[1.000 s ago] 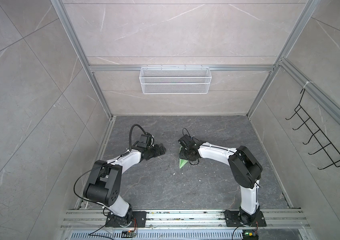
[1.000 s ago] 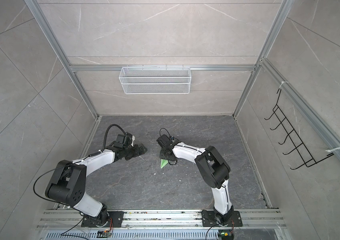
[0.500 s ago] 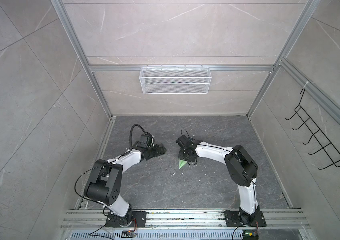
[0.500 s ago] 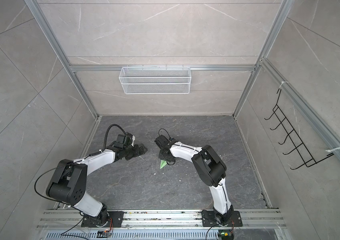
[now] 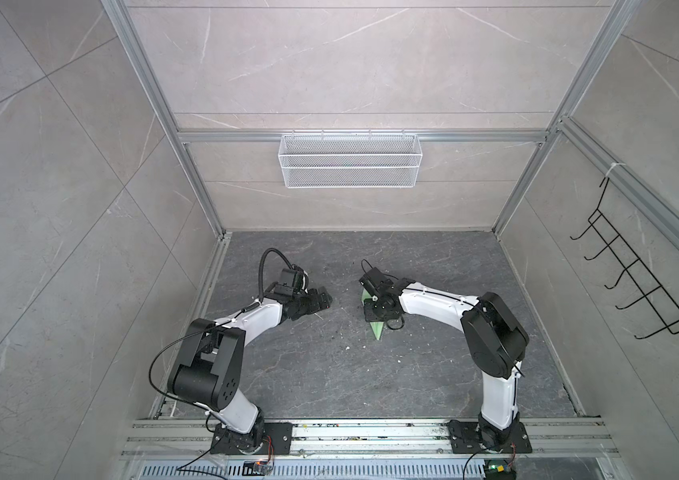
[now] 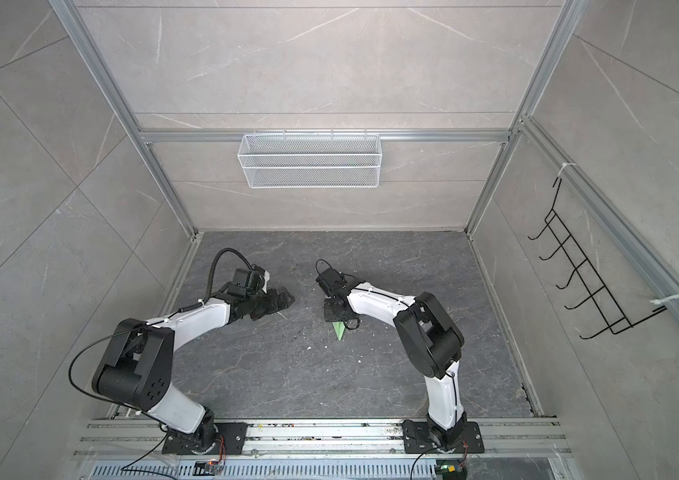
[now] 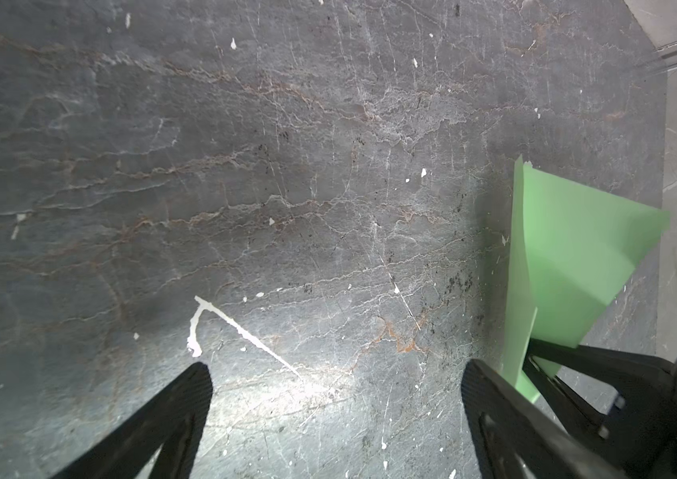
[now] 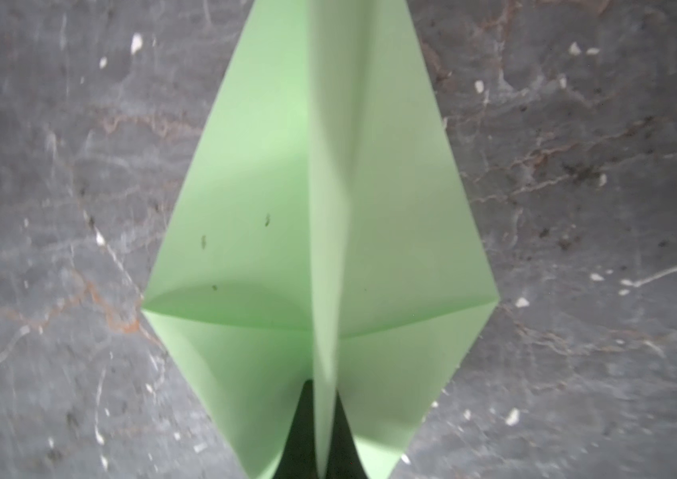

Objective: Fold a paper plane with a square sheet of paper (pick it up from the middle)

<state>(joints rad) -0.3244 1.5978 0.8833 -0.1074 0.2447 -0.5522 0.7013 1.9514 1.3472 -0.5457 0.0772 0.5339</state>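
Observation:
The square sheet of paper is folded into the pale green paper plane (image 8: 253, 232), which lies on the dark stone floor at centre. In both top views its pointed end (image 5: 378, 331) (image 6: 340, 330) sticks out from under the right gripper. My right gripper (image 8: 323, 394) is shut on the plane's raised centre fold, wings spread flat to either side. It points down over the plane (image 5: 379, 309) (image 6: 337, 311). My left gripper (image 5: 324, 300) (image 6: 286, 297) (image 7: 334, 373) stands open and empty, low over bare floor to the left. The plane (image 7: 573, 257) shows beside it.
A white wire basket (image 5: 349, 166) hangs on the back wall and a black hook rack (image 5: 641, 291) on the right wall. White specks and a scratch mark (image 7: 245, 331) dot the floor. Aluminium rails (image 5: 371, 436) run along the front edge.
The right gripper's jaws have closed onto the plane's centre fold, and that arm has shifted slightly. The left arm has not moved.

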